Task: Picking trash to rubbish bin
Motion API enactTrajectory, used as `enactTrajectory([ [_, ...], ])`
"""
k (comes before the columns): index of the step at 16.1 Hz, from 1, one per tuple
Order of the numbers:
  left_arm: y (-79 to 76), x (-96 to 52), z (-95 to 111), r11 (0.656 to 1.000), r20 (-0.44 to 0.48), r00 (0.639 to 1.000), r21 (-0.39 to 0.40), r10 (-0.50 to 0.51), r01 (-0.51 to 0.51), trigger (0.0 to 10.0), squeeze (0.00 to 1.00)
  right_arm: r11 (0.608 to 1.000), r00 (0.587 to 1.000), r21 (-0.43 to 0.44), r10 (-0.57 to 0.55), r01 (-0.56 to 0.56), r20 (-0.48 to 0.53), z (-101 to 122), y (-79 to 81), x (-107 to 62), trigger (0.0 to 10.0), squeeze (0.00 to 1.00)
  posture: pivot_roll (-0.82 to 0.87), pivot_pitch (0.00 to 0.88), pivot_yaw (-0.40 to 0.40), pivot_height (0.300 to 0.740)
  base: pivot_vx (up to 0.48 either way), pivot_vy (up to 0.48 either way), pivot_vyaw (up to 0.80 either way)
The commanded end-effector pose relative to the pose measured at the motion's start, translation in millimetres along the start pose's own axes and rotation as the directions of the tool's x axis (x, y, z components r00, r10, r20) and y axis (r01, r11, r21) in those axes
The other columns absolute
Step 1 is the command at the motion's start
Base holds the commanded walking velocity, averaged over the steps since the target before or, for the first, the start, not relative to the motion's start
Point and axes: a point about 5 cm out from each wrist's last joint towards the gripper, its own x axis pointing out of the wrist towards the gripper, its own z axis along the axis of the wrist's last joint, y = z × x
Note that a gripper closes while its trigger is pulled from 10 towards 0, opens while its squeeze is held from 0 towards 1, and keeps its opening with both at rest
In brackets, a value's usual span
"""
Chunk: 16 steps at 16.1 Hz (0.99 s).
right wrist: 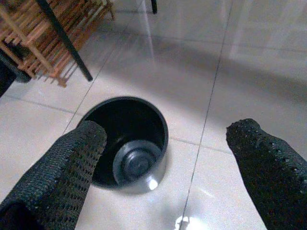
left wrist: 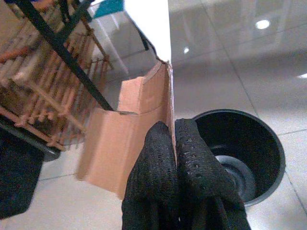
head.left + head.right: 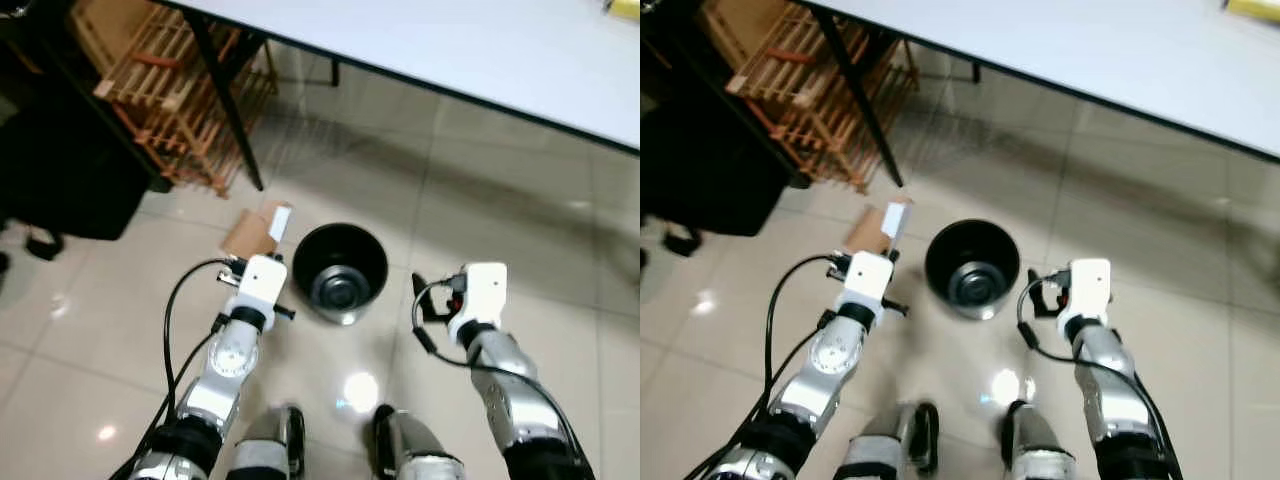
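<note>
The left gripper (image 2: 175,167) has its two black fingers pressed together on the edge of a flattened brown cardboard piece (image 2: 122,143), holding it up just left of the black rubbish bin (image 3: 340,270), which stands on the pale tiled floor (image 3: 480,200) at the centre of the head view; the card sits beside the rim, not over the opening. To do the drop well, I judge the left arm should carry the card rightward until most of it hangs above the bin's mouth, tilt it so a narrow end points down, and only then let go; released where it is, it would likely land on the tiles; the card looks broad against the opening, so it may catch on the rim. The right gripper (image 1: 168,167) hovers with fingers wide apart to the right of the bin, holding nothing. The bin holds no trash that I can make out; its dark bottom shows a raised round base.
</note>
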Motion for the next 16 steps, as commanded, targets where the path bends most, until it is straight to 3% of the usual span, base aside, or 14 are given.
enactTrajectory([
  [1,7.0,-9.1,-15.7,1.000,-0.060,0.998,0.012,0.012,-0.011,10.0,0.00,1.000,0.999,0.019,0.017,-0.016,-0.036,-10.6,8.5,-2.7,10.0,0.00,0.07,0.331,0.101,0.740,0.251,0.000,0.00],
  [5,8.0,-8.9,-15.7,1.000,-0.061,0.998,0.014,0.015,-0.014,10.0,0.00,1.000,0.999,0.022,0.014,-0.014,-0.039,-11.2,8.6,-2.2,10.0,0.00,0.08,0.332,0.104,0.740,0.252,0.000,0.00],
  [10,8.7,-9.1,-15.4,1.000,-0.060,0.998,0.016,0.012,-0.011,10.0,0.00,1.000,0.998,0.016,0.024,-0.023,-0.057,-14.0,11.2,-2.1,10.0,0.00,0.08,0.336,0.108,0.740,0.246,0.000,-0.71],
  [16,8.2,-8.7,-14.3,1.000,-0.056,0.998,0.017,0.010,-0.010,10.0,0.00,1.000,0.999,0.010,0.011,-0.010,-0.051,-13.6,9.4,-2.2,10.0,0.00,0.08,0.335,0.108,0.740,0.246,0.000,0.00],
])
